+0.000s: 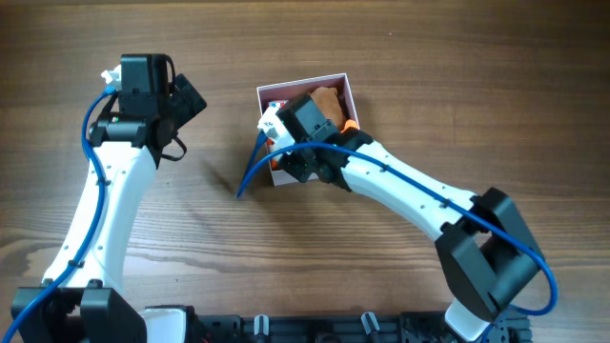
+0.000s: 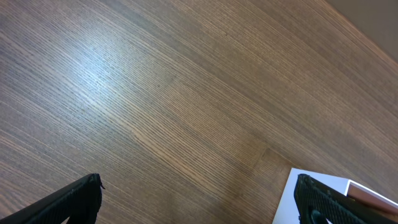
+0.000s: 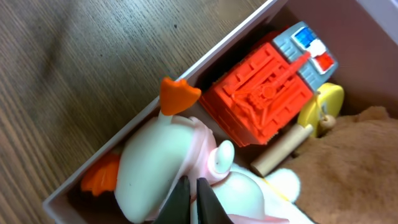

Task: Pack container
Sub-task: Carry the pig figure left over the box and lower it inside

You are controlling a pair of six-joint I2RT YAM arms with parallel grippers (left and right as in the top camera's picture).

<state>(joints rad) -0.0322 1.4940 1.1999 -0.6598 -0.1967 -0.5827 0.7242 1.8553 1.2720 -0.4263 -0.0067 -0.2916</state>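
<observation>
At the right arm's tip, the right gripper (image 3: pixel 189 198) is seen clenched, nothing between its fingers, over a white plastic duck toy with an orange beak (image 3: pixel 155 165) inside the square, shallow, white-walled, pink-lined container (image 1: pixel 305 81) set mid-table on the brown wooden table (image 2: pixel 155 93), while the left gripper (image 2: pixel 198 183) is held wide apart.

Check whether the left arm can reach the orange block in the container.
Probably not: the right arm covers most of the container, right hand down among toys beside the orange block. The left hand hovers well apart.
</observation>
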